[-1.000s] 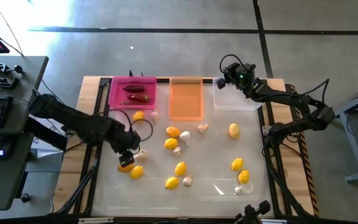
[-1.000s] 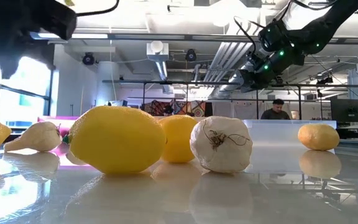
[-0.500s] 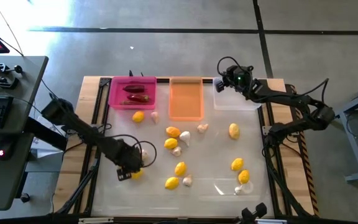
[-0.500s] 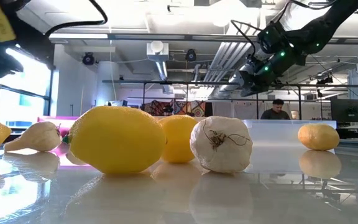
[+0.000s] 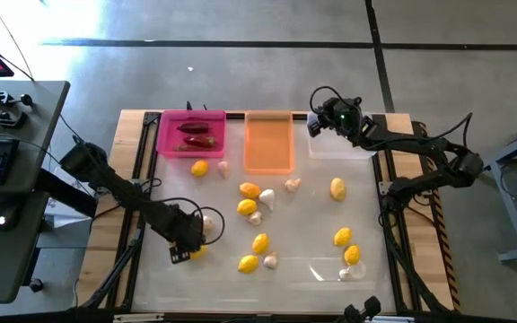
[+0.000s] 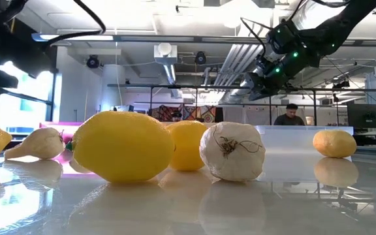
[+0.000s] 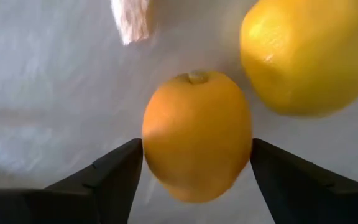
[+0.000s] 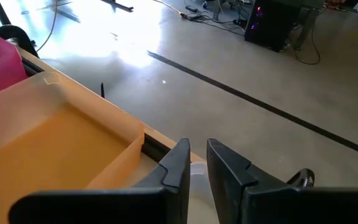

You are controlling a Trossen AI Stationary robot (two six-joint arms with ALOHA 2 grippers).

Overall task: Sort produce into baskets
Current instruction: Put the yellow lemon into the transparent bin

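Observation:
My left gripper (image 5: 187, 242) points down near the table's left front, open, one finger on each side of an orange lemon (image 7: 196, 134) lying on the table. A yellow lemon (image 7: 303, 56) and a garlic bulb (image 5: 206, 222) lie close by. More lemons (image 5: 259, 242) and garlic (image 5: 292, 184) are scattered over the table. At the far edge stand the pink basket (image 5: 170, 142) with dark red chilies (image 5: 196, 135), the orange basket (image 5: 268, 144) and the clear basket (image 5: 339, 145). My right gripper (image 5: 317, 124) hovers shut over the far edge, between the orange and clear baskets. My left gripper comes at the orange lemon from above, its fingers (image 7: 120, 174) standing close against the lemon's two sides (image 7: 149, 146). I cannot tell whether they touch it. The lemon rests on the table.
A clear plastic scrap (image 5: 328, 269) lies near the front right beside a lemon (image 5: 352, 255). In the low view a big lemon (image 6: 123, 147) and a garlic bulb (image 6: 232, 151) lie close to the near edge. A person (image 6: 291, 114) shows in the room behind.
My left gripper has gone toward the table's near edge and down, and now stands over the orange lemon at the left front. The lemon and the things around it have kept their places.

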